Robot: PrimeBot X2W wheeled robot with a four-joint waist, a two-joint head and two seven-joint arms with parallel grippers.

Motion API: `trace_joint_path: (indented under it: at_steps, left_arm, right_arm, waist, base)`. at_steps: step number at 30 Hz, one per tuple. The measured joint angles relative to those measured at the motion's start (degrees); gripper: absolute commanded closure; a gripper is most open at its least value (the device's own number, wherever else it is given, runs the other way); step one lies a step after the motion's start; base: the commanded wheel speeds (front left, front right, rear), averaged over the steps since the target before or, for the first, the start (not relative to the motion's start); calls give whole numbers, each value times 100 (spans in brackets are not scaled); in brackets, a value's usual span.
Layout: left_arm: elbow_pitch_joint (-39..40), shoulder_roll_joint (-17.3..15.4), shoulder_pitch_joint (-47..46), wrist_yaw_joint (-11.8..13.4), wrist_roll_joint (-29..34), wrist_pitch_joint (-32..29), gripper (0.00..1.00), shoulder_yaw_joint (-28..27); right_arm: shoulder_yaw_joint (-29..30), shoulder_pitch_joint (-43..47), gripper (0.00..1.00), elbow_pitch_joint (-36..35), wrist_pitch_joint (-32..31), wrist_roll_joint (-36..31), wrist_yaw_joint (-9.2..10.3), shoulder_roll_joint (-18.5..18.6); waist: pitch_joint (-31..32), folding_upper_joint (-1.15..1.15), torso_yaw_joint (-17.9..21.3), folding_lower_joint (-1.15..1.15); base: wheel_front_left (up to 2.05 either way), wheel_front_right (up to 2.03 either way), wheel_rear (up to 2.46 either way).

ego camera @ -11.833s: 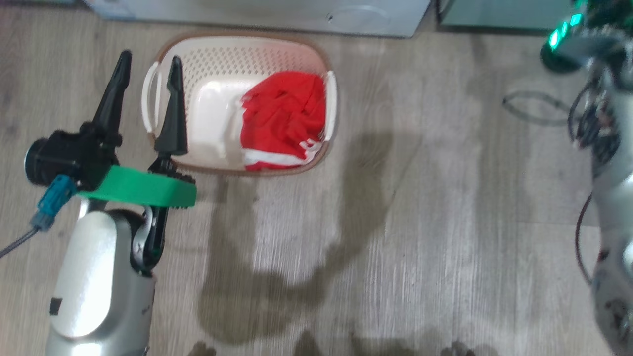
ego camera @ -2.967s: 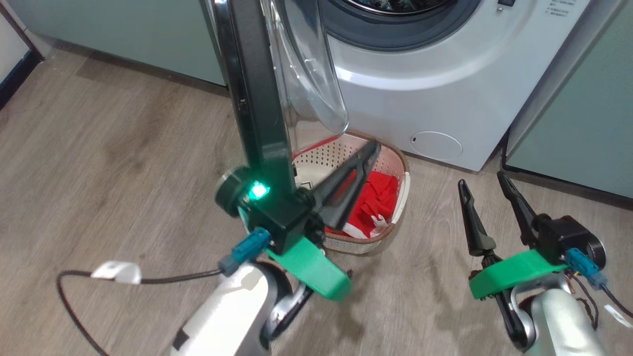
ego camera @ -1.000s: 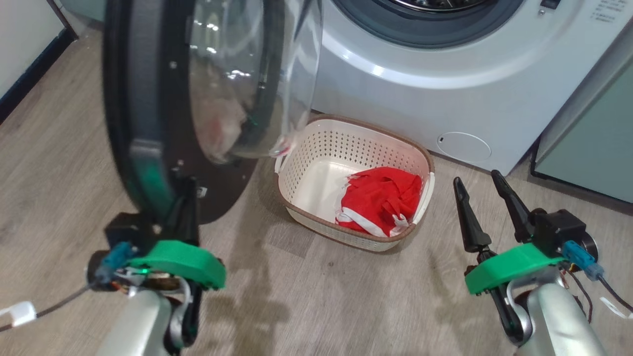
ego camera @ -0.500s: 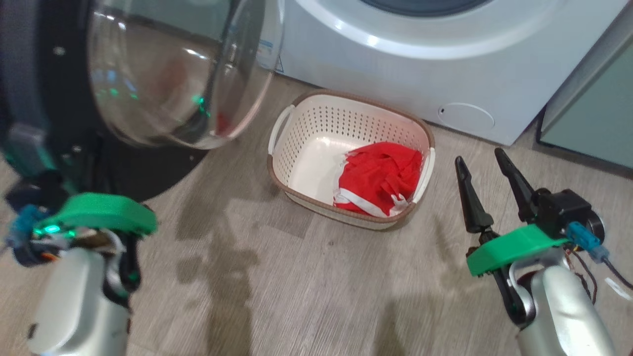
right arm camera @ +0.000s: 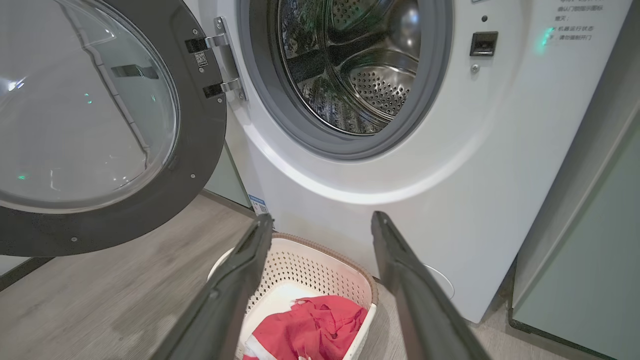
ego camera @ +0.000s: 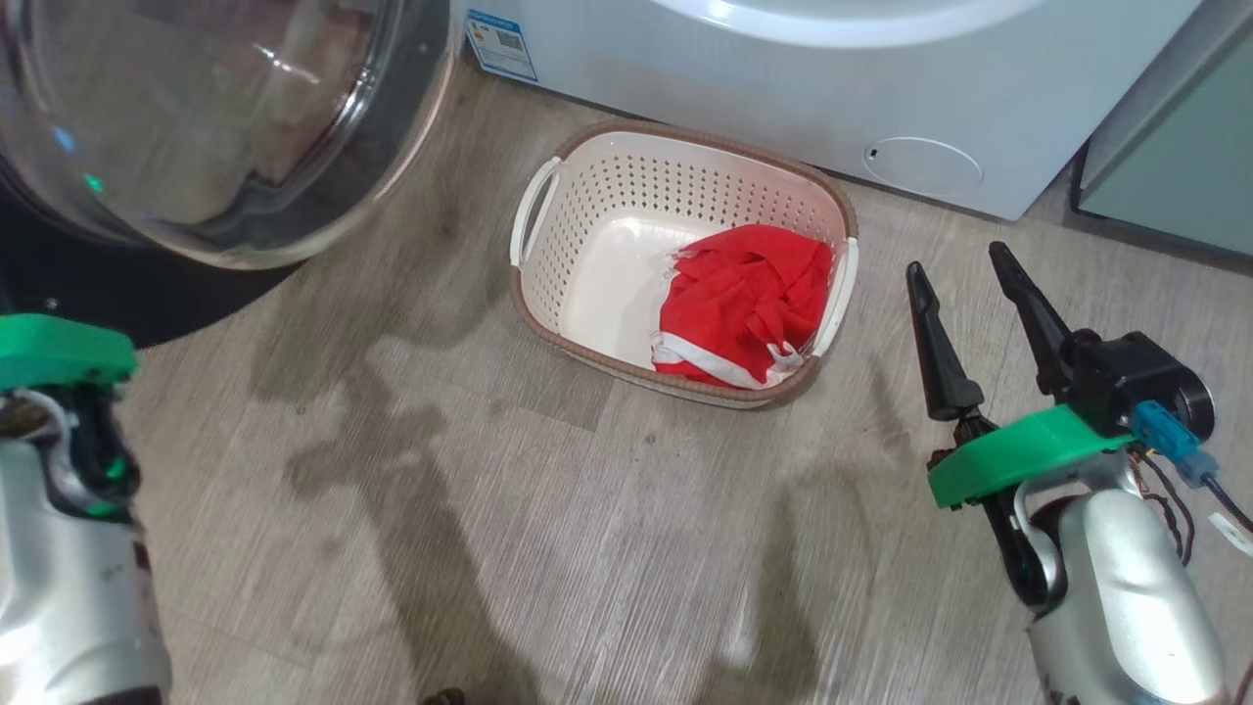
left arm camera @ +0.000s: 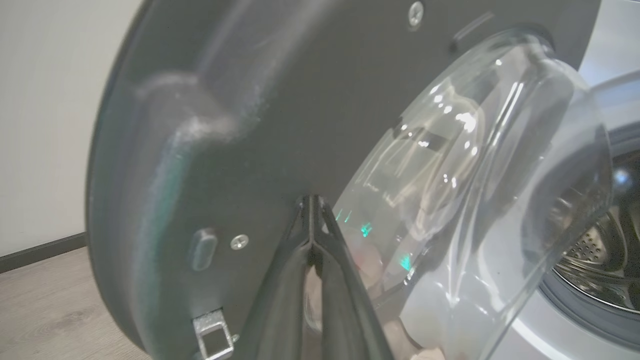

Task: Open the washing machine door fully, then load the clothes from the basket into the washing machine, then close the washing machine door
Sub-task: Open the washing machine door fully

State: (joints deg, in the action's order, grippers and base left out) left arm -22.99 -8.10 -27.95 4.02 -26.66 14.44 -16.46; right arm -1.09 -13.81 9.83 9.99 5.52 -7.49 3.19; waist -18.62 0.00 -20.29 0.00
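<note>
Holds the left end effector [left arm camera: 311, 200] pinched shut on nothing, tips right at the dark inner face of the washing machine door [left arm camera: 250, 125], which stands wide open to the left of the washing machine [right arm camera: 400, 200]. Hangs the right end effector [ego camera: 954, 259] with fingers spread wide and empty, just right of the basket [ego camera: 626, 196] on the floor [ego camera: 489, 490]. Finds the clothes [ego camera: 744, 299] bunched in the basket's right half, near those fingers yet apart from them.

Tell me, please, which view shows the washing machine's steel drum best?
The right wrist view: it looks into the open mouth, showing the drum and its perforated wall. The left wrist view catches a sliver at its right edge, past the door glass. The head view takes in the lower front of the washing machine.
</note>
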Motion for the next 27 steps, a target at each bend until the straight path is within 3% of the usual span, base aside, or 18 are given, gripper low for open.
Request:
trace_joint_path:
  at_steps: [8, 15, 21, 26, 27]
  left_arm:
    - [-400, 60, -391, -391, 419, 1, 100, -720]
    - [-358, 286, -342, -531, 828, 1, 100, -1002]
    - [353, 550, 272, -610, 1168, 1, 100, -1151]
    - [1062, 650, 1020, -653, 1332, 1, 100, -937]
    - [1195, 651, 1163, -662, 1332, 1, 90, -857]
  right_arm:
    - [-8, -109, 0, -25, -44, 0, 0, 0]
    - [-31, -127, 0, 3, -41, 2, 0, 0]
    - [0, -116, 0, 127, 20, 102, 0, 1]
    - [68, -70, 0, 234, 96, 170, 0, 0]
    - [82, -65, 0, 246, 100, 170, 0, 0]
  waist:
    - [-89, 0, 67, 0]
    - [-35, 0, 114, 0]
    - [153, 0, 130, 0]
    - [358, 0, 114, 0]
    - [401, 0, 116, 0]
  base:
    - [0, 0, 0]
    - [0, 0, 0]
    - [0, 0, 0]
    - [0, 0, 0]
    - [0, 0, 0]
